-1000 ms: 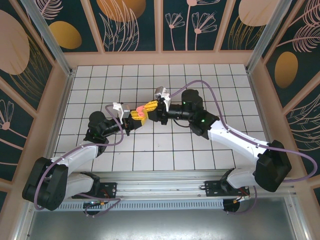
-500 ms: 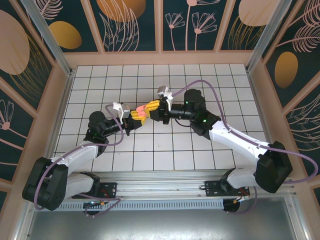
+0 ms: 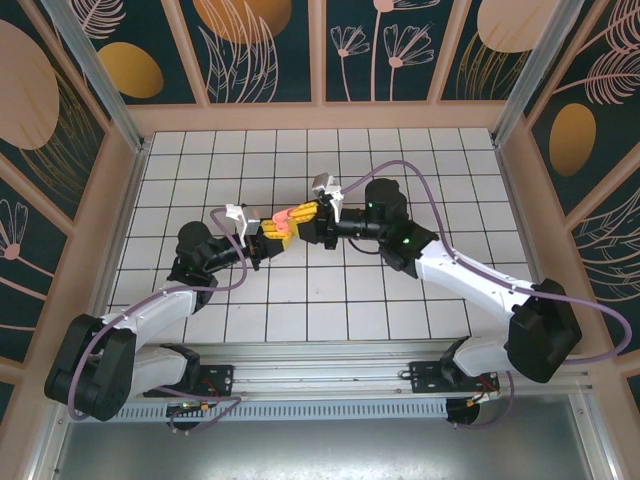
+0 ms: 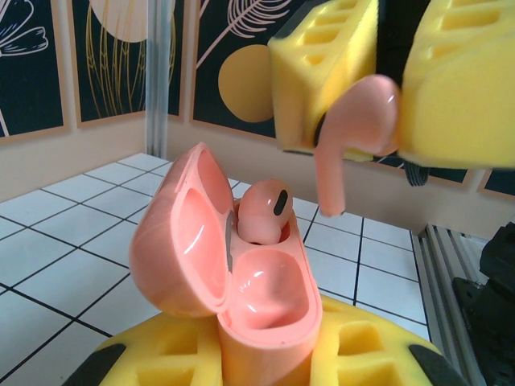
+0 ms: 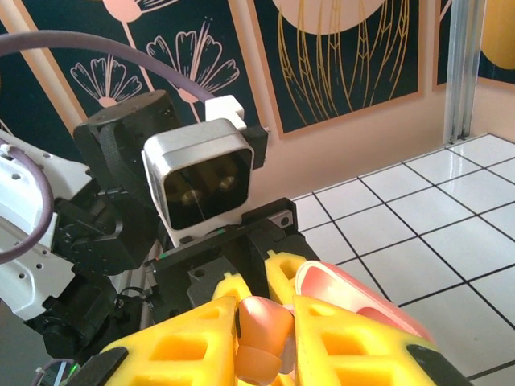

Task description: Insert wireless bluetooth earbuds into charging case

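Midair, left end effector (image 3: 271,236) clamping open charging case (image 4: 241,277), right end effector (image 3: 301,212) pinching earbud (image 4: 354,121)

The salmon-pink charging case (image 4: 265,322) stands open, lid (image 4: 173,241) tipped left, one earbud (image 4: 261,211) seated; a second earbud (image 4: 354,129) hangs stem-down above

base of charging case (image 4: 257,310) buried between yellow pads (image 4: 366,354), head of held earbud (image 4: 362,112) half hidden, right gripper (image 4: 386,104) cropped at top edge
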Tool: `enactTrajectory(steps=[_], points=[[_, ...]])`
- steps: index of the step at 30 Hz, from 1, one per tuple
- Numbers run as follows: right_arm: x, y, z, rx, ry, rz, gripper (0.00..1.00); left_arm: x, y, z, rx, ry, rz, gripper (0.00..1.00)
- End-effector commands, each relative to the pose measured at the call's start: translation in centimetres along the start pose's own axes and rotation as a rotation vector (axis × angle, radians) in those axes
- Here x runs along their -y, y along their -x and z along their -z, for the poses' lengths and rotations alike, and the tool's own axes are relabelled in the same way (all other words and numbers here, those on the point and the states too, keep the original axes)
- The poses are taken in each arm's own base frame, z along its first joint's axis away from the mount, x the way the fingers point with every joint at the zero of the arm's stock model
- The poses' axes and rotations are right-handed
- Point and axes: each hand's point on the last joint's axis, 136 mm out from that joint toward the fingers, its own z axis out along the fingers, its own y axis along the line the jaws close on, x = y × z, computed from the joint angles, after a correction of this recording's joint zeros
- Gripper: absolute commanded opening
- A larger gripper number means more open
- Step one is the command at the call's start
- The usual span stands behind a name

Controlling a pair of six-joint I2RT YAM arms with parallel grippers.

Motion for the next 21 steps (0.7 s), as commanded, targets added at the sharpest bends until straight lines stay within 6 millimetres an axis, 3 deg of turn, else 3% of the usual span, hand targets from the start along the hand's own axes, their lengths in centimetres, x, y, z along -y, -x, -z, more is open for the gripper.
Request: enactTrajectory(steps=[1, 21], points=[[0.3, 0.2, -0.1, 0.015, 0.004, 0.002, 0.21, 0.4, 1.4, -0.2, 0.030, -0.025, -0.029, 0.08], [1.3, -0.5, 0.0, 0.010, 0.004, -0.027, 0.21, 1.1, 1.7, 0.1, 0.041, -0.042, -0.053, 0.08]])
